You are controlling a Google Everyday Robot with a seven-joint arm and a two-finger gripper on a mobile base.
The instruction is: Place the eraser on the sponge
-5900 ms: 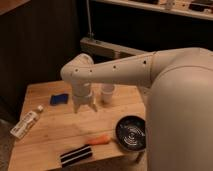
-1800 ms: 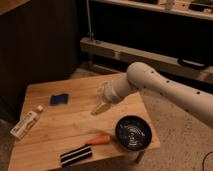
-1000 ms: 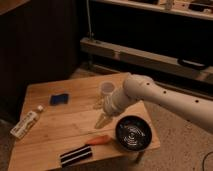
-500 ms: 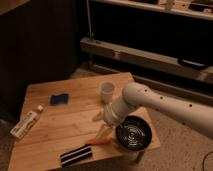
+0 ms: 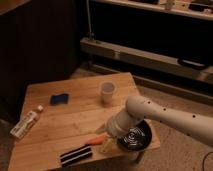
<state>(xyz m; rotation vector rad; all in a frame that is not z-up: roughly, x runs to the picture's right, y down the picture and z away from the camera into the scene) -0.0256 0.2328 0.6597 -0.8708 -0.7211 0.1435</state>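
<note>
The eraser (image 5: pixel 76 156), a flat black block with white stripes, lies near the front edge of the wooden table (image 5: pixel 70 122). The sponge (image 5: pixel 60 99), a small blue pad, rests toward the back left of the table, well apart from the eraser. My gripper (image 5: pixel 106 145) hangs low at the end of the white arm (image 5: pixel 160 117), just right of the eraser and over the tip of an orange carrot (image 5: pixel 94 141). Nothing is seen held in it.
A black round bowl (image 5: pixel 135 136) sits at the table's front right corner, partly behind the arm. A translucent cup (image 5: pixel 107 92) stands at the back middle. A white capped tube (image 5: pixel 26 123) lies at the left edge. Dark shelving runs behind.
The arm has swung from the table's middle down toward the front edge, bringing the gripper close to the carrot and eraser. No object on the table has moved.
</note>
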